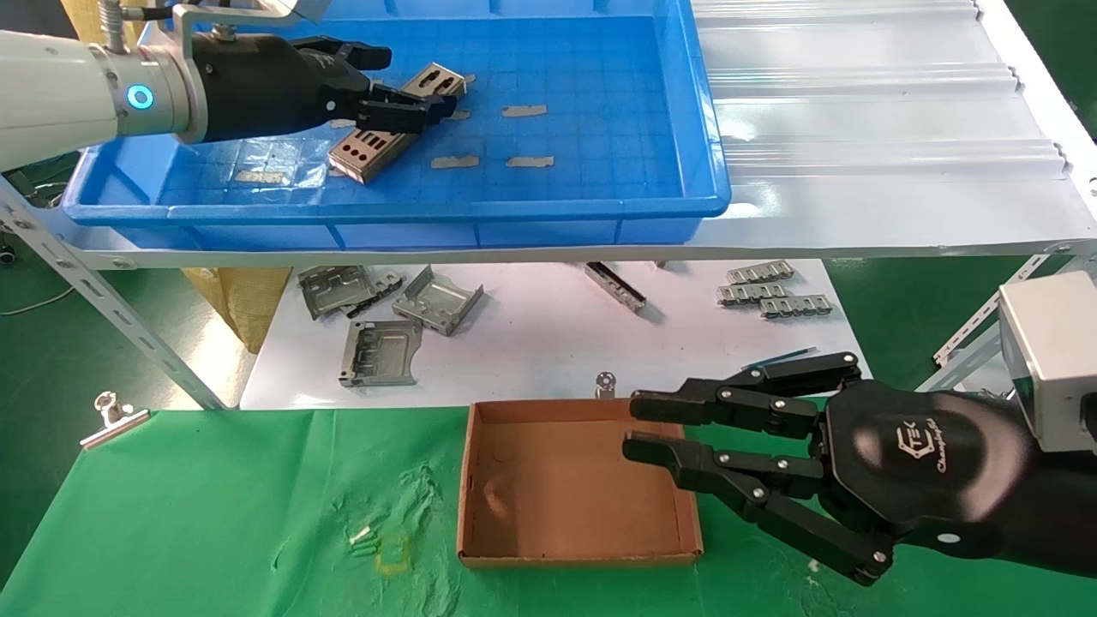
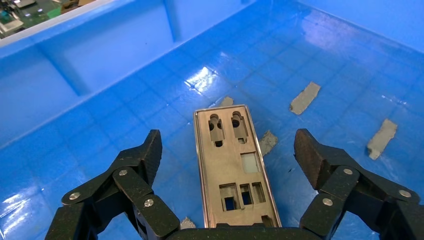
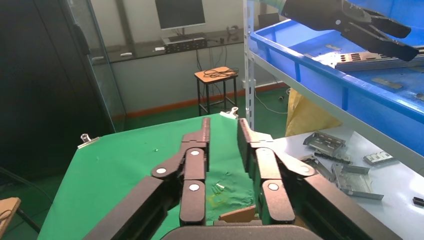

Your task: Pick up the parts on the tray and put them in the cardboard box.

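A long silver-grey metal plate (image 1: 370,147) with punched cutouts lies in the left part of the blue tray (image 1: 600,210). My left gripper (image 1: 414,82) is open low over it. In the left wrist view the plate (image 2: 231,167) lies lengthwise between the two spread fingers (image 2: 150,150), which do not touch it, and my left gripper (image 2: 230,150) holds nothing. The brown cardboard box (image 1: 548,493) sits empty on the green cloth. My right gripper (image 1: 636,426) hovers over the box's right side, fingers a little apart and empty; its own view (image 3: 222,131) shows the same.
Scraps of grey tape (image 1: 524,110) are stuck on the tray floor. Bent grey brackets (image 1: 437,302) and ridged clip strips (image 1: 776,294) lie on the white lower surface. A white ribbed sheet (image 1: 857,86) is to the tray's right. A binder clip (image 1: 111,417) holds the cloth's left edge.
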